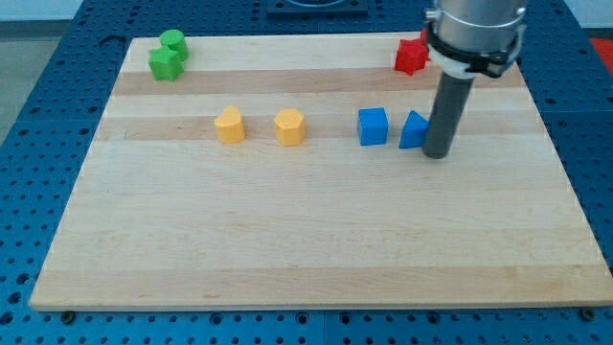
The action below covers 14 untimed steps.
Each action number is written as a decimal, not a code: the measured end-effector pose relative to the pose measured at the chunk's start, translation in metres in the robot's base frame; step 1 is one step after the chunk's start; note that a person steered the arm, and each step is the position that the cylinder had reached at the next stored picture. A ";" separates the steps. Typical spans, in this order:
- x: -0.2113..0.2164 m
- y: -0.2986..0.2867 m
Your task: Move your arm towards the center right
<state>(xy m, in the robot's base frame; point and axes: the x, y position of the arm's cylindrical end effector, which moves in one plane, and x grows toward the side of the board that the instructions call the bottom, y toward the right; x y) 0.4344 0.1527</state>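
Note:
My tip rests on the wooden board at the view's centre right. It stands right beside a blue block, which the rod partly hides on its right side. A blue cube sits just left of that. Two yellow blocks lie further left in the same row. A red block sits near the view's top, partly behind the arm. Two green blocks touch each other at the top left corner.
The board lies on a blue perforated table. The arm's grey body hangs over the board's top right part.

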 end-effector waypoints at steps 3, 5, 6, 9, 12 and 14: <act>0.005 0.073; 0.045 0.022; 0.045 -0.047; 0.033 -0.099; 0.031 -0.094; 0.022 -0.094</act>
<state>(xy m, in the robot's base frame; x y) 0.4561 0.0586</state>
